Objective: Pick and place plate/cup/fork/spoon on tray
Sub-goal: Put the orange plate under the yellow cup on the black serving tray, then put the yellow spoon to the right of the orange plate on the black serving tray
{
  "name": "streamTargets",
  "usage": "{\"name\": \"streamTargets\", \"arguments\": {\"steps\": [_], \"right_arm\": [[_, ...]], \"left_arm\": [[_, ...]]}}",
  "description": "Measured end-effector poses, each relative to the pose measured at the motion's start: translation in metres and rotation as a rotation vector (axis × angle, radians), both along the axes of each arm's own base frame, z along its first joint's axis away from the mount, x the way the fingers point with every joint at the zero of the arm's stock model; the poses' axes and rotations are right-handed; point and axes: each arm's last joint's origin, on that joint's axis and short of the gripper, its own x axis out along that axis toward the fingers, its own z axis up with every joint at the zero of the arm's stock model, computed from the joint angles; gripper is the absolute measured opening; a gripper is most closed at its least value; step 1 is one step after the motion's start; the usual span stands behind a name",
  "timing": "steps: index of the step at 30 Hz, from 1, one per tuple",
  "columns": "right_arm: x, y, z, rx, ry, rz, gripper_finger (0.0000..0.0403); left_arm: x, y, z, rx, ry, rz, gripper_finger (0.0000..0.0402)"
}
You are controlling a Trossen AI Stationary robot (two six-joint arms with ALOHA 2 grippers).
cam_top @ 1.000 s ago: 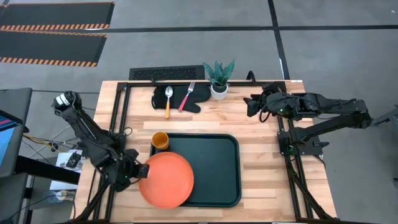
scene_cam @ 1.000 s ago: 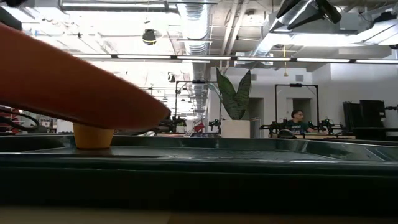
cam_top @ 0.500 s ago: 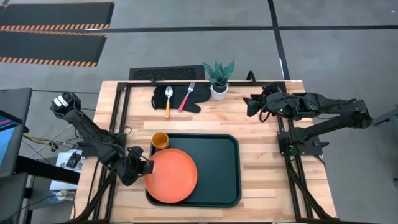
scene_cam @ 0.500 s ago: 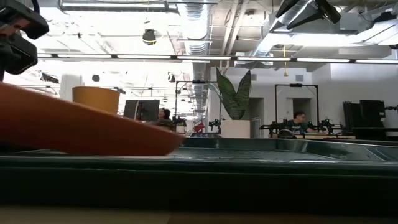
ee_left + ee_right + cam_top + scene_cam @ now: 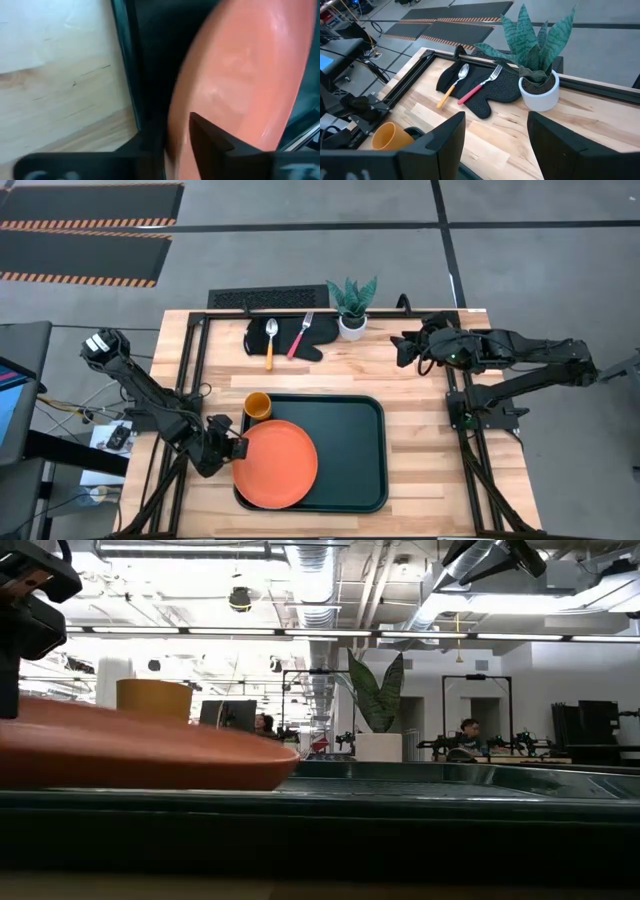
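- High view: tray (image 5: 345, 450) lies long side across the counter (image 5: 430, 430).
- Plate (image 5: 276, 464) rests flat at the tray's left end.
- Left hand (image 5: 232, 450) opening on the plate's rim.
- Right hand (image 5: 406, 348) waits far right, fingers apart.

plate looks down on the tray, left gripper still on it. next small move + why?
Probably keep opening the left gripper and back it off toward the table's left edge. The plate lies flat in the tray, level in the low view, with the fingers opening on its left rim. The spoon and fork remain off the tray; the right gripper waits far right.
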Motion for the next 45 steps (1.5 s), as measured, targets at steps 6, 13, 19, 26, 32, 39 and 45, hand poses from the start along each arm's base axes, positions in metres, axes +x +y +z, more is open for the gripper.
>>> {"name": "streamTargets", "arguments": {"steps": [6,13,19,26,32,39,45], "right_arm": [[0.0,0.0,0.0,0.0,-0.003,0.0,0.0239],[0.004,0.0,-0.002,-0.005,0.014,0.004,0.0239],[0.016,0.0,-0.01,0.0,0.064,0.013,0.0239],[0.043,0.0,-0.027,0.03,0.123,0.008,0.0239],[0.075,-0.008,-0.044,0.1,0.126,0.054,0.0239],[0.098,-0.025,-0.065,0.175,0.162,0.064,0.0239],[0.108,-0.036,-0.08,0.215,0.205,0.046,0.0239]], "left_arm": [[0.001,0.0,0.0,0.008,-0.017,0.008,0.0145],[-0.002,0.0,-0.001,-0.02,0.044,-0.013,0.0212],[-0.003,0.001,-0.002,-0.038,0.063,0.014,0.0246],[-0.008,0.008,0.019,-0.067,0.008,0.079,0.0252],[-0.024,0.024,0.072,-0.096,-0.044,0.064,0.0252],[-0.048,0.064,0.122,0.047,-0.074,0.186,0.0252],[-0.04,0.093,0.131,0.232,-0.063,0.315,0.0252]]}}
